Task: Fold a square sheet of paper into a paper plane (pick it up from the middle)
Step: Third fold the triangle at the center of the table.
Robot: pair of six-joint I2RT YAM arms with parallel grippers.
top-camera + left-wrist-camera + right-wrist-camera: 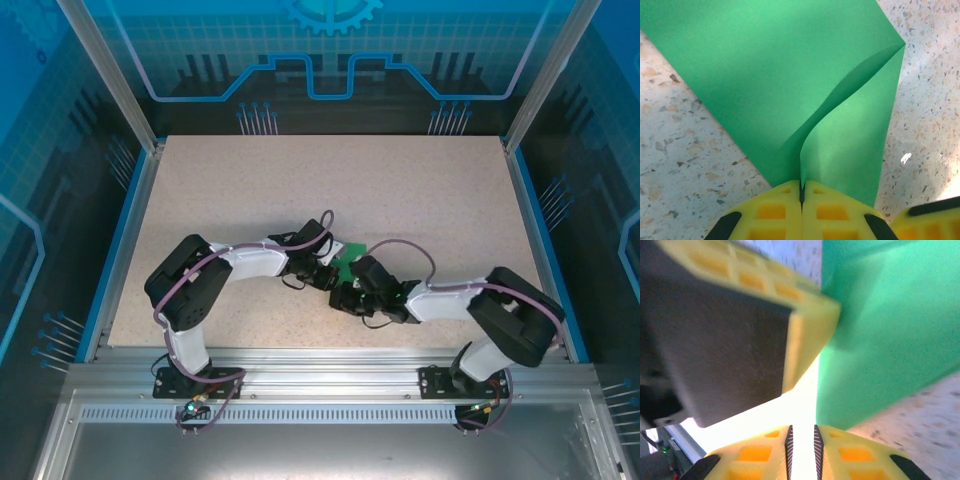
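Top view: both arms reach in to the middle of the table [300, 180], wrists close together over the green sheet of paper [350, 261], which lies just behind them.

Left wrist view: left gripper [801, 186] is closed, yellow pads pressed together on the near edge of the sheet [780, 75]. Paper is partly folded, with one flap curling up from the pinch point towards a sharp corner at upper right; the rest lies flat on the speckled surface.

Right wrist view: right gripper [802, 434] has its jaws a narrow slit apart, bright surface showing through and nothing seen inside. The sheet [890, 330] rises to the right, its edge meeting one fingertip. A finger [807, 335] of the left gripper sits just beside, upper left, blurred
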